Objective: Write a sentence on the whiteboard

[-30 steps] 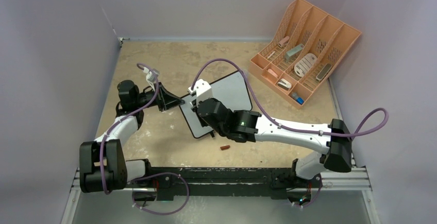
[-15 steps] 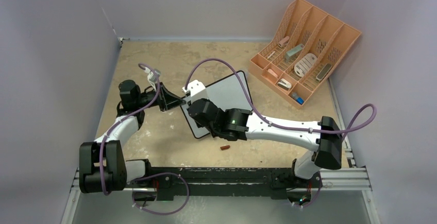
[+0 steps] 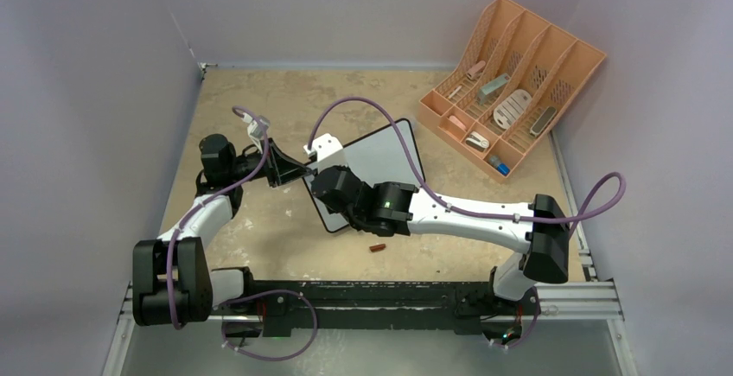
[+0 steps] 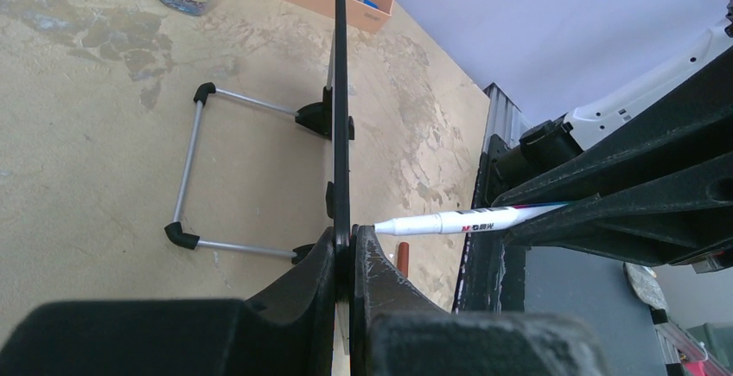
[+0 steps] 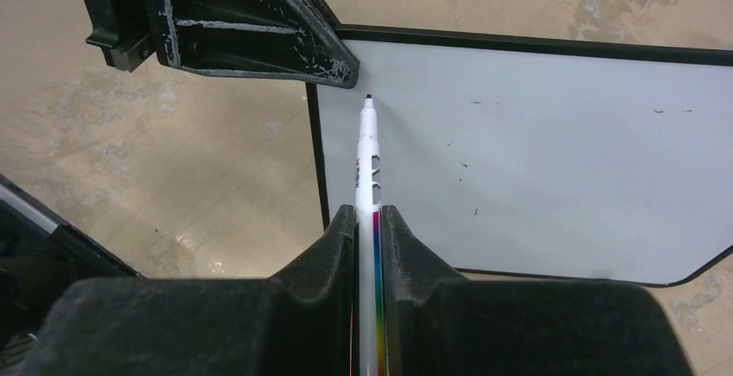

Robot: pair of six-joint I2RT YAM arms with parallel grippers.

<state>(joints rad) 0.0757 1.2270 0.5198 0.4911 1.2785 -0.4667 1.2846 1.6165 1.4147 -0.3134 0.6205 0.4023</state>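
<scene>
Whiteboard [image 3: 380, 156]: at table [image 3: 259, 99] centre, edge pinched by the shut left gripper [image 4: 343, 242].
Marker [image 5: 369, 160]: clamped in the closed right gripper [image 5: 369, 220].
Change: tip carried toward 9 o'clock, to the board corner; writing judged about to start.

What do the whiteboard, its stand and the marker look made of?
Whiteboard: smooth, faintly glossy white face, probably coated sheet, in a thin black frame that looks plastic.
Stand: slim silver rods, likely metal, with black caps, rubber or plastic.
Marker: glossy white plastic barrel with printed colour stripe.
</scene>
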